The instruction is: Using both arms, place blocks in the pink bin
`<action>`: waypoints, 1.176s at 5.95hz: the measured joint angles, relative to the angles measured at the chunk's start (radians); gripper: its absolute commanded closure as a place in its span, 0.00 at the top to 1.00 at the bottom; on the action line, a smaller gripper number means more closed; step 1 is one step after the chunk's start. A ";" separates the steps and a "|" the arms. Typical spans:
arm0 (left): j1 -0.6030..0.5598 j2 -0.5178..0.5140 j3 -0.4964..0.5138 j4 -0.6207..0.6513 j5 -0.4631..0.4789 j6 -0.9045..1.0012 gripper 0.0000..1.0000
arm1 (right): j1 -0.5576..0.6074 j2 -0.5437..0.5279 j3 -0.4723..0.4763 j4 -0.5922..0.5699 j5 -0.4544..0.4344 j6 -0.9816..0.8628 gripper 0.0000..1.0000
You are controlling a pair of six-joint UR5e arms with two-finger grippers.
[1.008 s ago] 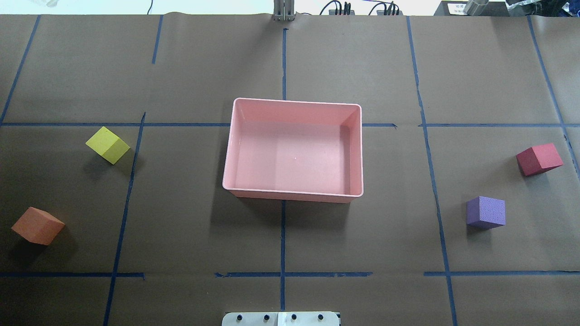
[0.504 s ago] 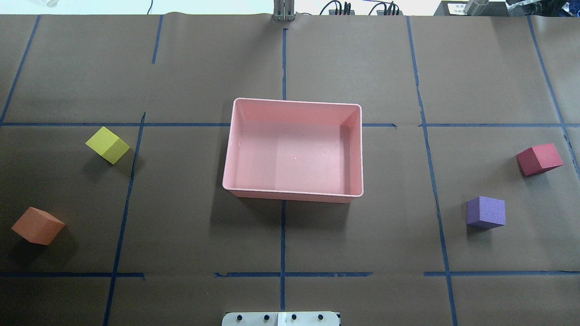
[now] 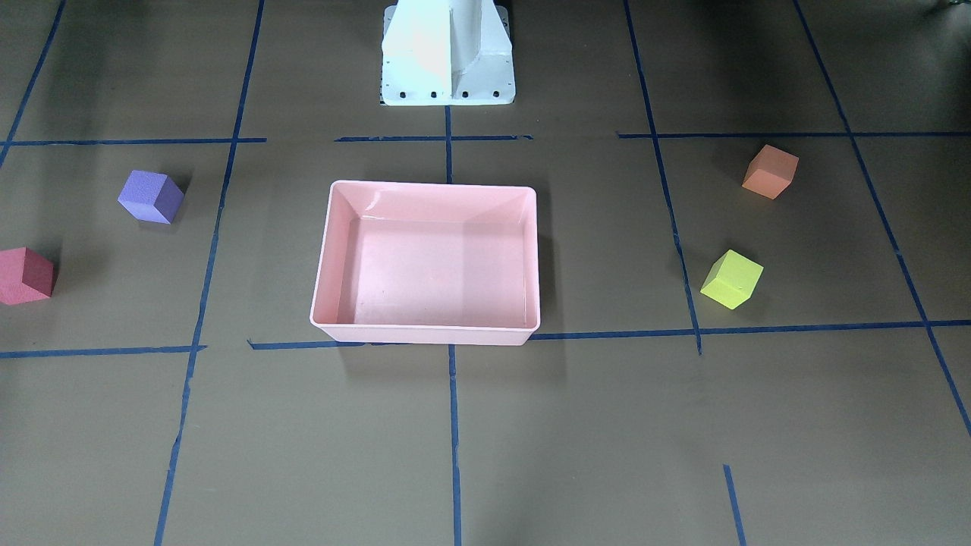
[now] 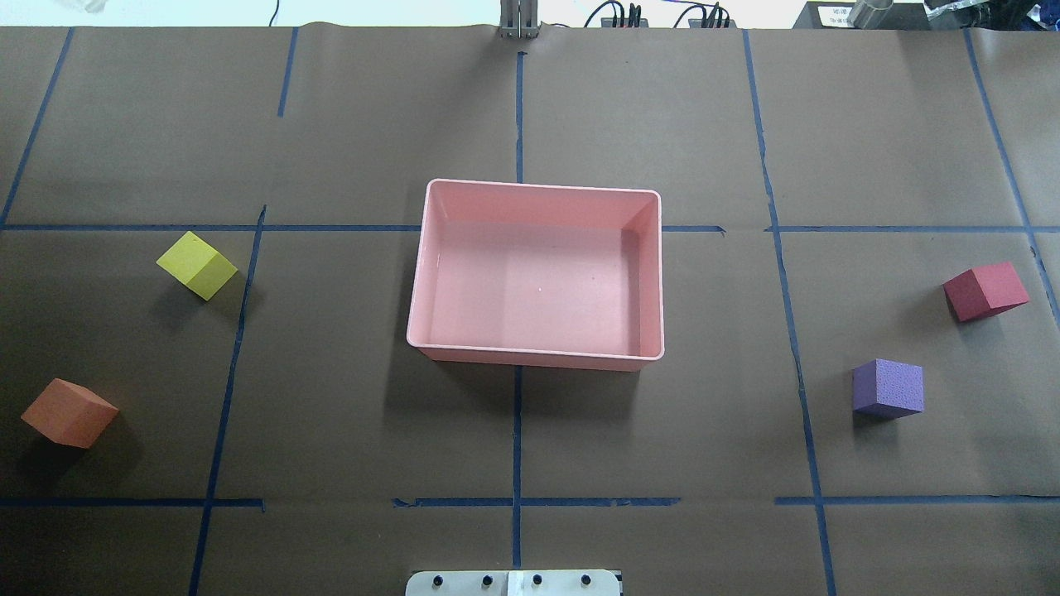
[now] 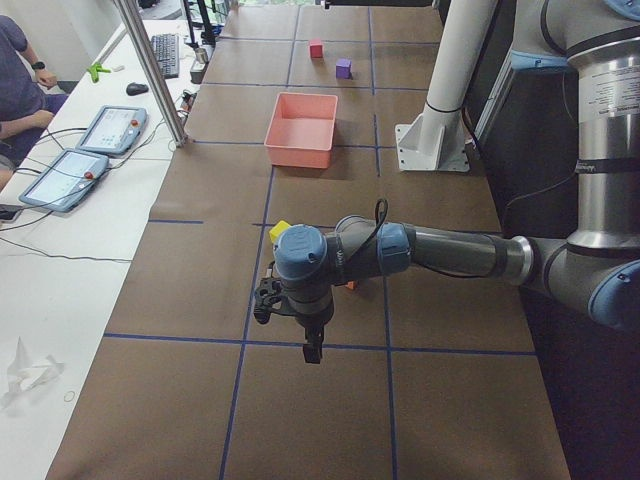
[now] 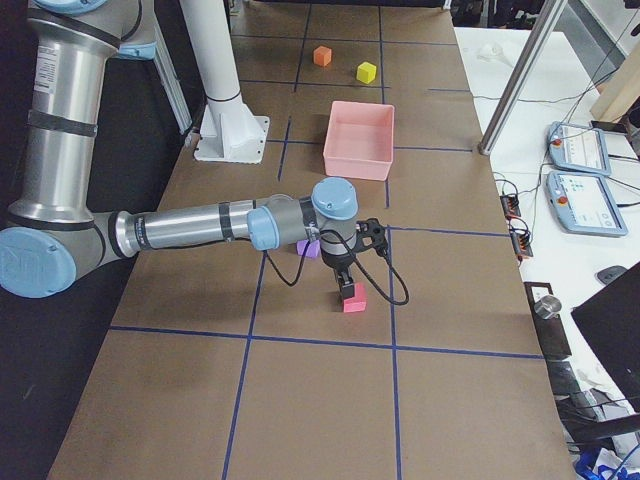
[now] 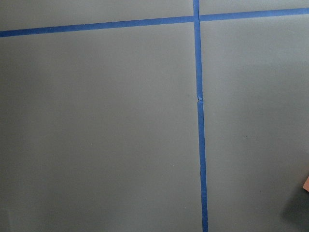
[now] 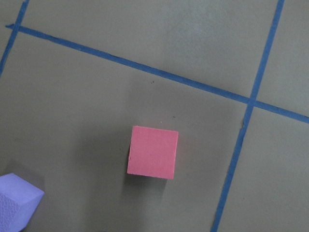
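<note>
The pink bin (image 4: pixel 538 281) sits empty at the table's middle. The yellow-green cube (image 4: pixel 196 265) and the orange cube (image 4: pixel 69 412) lie on the left side. The red cube (image 4: pixel 985 290) and the purple cube (image 4: pixel 888 387) lie on the right side. My left gripper (image 5: pixel 312 350) shows only in the exterior left view, over bare table beyond the yellow-green cube (image 5: pixel 279 231); I cannot tell if it is open. My right gripper (image 6: pixel 345 275) shows only in the exterior right view, just above the red cube (image 6: pixel 352 297); I cannot tell if it is open. The right wrist view looks down on the red cube (image 8: pixel 152 152).
Blue tape lines (image 4: pixel 517 430) grid the brown paper table. The white base pedestal (image 3: pixel 447 53) stands behind the bin. A metal post (image 5: pixel 150 70) and operator tablets (image 5: pixel 75 170) stand along the far table side. The left wrist view shows bare paper and tape (image 7: pixel 199 121).
</note>
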 measured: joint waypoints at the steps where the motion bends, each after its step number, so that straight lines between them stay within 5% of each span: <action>1: 0.000 0.000 -0.001 0.000 0.000 0.000 1.00 | -0.051 0.026 -0.042 0.090 -0.003 0.108 1.00; 4: 0.000 0.001 -0.009 0.000 0.000 0.000 1.00 | -0.166 0.101 -0.239 0.296 -0.059 0.260 1.00; 7: 0.000 0.002 -0.023 0.002 0.000 0.000 1.00 | -0.225 0.147 -0.351 0.314 -0.085 0.264 1.00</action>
